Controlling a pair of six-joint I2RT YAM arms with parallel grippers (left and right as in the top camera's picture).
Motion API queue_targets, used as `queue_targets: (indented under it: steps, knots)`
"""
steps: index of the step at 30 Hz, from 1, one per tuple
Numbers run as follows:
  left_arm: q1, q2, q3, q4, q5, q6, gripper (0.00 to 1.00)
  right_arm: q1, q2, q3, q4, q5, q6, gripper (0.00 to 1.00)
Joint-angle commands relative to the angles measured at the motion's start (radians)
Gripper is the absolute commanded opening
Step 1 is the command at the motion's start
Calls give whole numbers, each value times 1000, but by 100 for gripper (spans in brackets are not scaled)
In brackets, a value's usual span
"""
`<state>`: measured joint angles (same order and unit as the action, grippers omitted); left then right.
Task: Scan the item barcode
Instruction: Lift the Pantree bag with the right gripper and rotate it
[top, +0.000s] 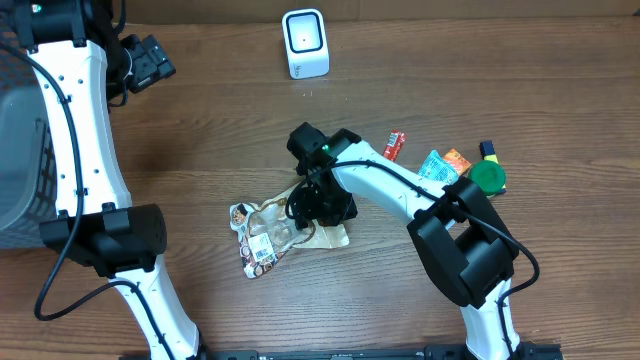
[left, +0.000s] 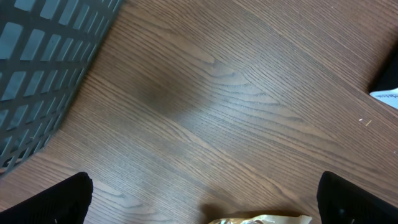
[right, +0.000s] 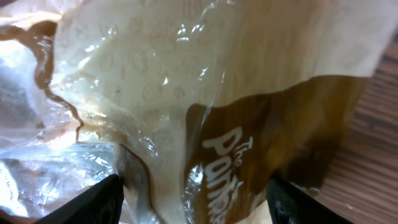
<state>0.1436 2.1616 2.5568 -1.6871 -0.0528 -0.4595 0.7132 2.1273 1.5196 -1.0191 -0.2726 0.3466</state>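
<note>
Bag (top: 268, 228) is lying flat at mid-table (top: 200, 140), long axis running roughly left-right, labelled end pointing left. Right gripper (right: 193, 199) is straddling it; whether clamped, unclear. Left gripper (left: 202, 202) is hovering, jaws spread wide, grasping nothing.

Item = crinkly snack bag (top: 275, 225), approx mid-surface (top: 200, 150), lying flat-ish, long axis slanting lower-left to upper-right. Clear film at left end, tan/cream middle, dark brown patches. White printed label (top: 262, 250) faces up near lower-left end; print too small to tell if it's the barcode. Right end hidden in overhead view. Right wrist view: bag fills the frame, glossy, wrinkled, cream over brown, white lettering "The Pant…", rest hard to read. Left wrist view: only a sliver at btm edge. Scanner (top: 305, 43): white rounded box, far side, well apart from bag.
</note>
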Motion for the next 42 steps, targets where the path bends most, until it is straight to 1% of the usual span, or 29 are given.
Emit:
queue_targets:
  steps: [1, 2, 4, 6, 7, 12, 14, 19, 23, 28, 34, 38, 42]
  knots:
    - [-8, -3, -4, -2, 1, 18, 100, 0, 11, -59, 30, -1, 17, 70]
    - [-8, -3, -4, -2, 1, 18, 100, 0, 11, -60, 31, -4, 16, 66]
    - [-8, -3, -4, -2, 1, 18, 100, 0, 9, -57, 32, -24, 9, 53]
    - [-8, -3, -4, -2, 1, 18, 100, -3, 6, -50, 31, -73, -38, 39]
    - [-8, -3, -4, -2, 1, 18, 100, -6, 2, -46, 30, -103, -60, 36]
    - [-8, -3, -4, -2, 1, 18, 100, -29, -35, -31, 31, -152, -68, 34]
    - [-8, -3, -4, -2, 1, 18, 100, -42, -62, -31, 31, -153, -77, 31]
    - [-8, -3, -4, -2, 1, 18, 100, -91, -163, -31, 34, -228, -160, 27]
    - [-8, -3, -4, -2, 1, 18, 100, -136, -258, -31, 47, -306, -226, 18]
    - [-8, -3, -4, -2, 1, 18, 100, -182, -338, -31, 53, -341, -229, 4]
    - [-8, -3, -4, -2, 1, 18, 100, -209, -352, -32, 66, -358, -243, 4]
    - [-8, -3, -4, -2, 1, 18, 100, -220, -353, -30, 112, -364, -262, 4]
    - [-8, -3, -4, -2, 1, 18, 100, -236, -353, 40, 130, -383, -263, 4]
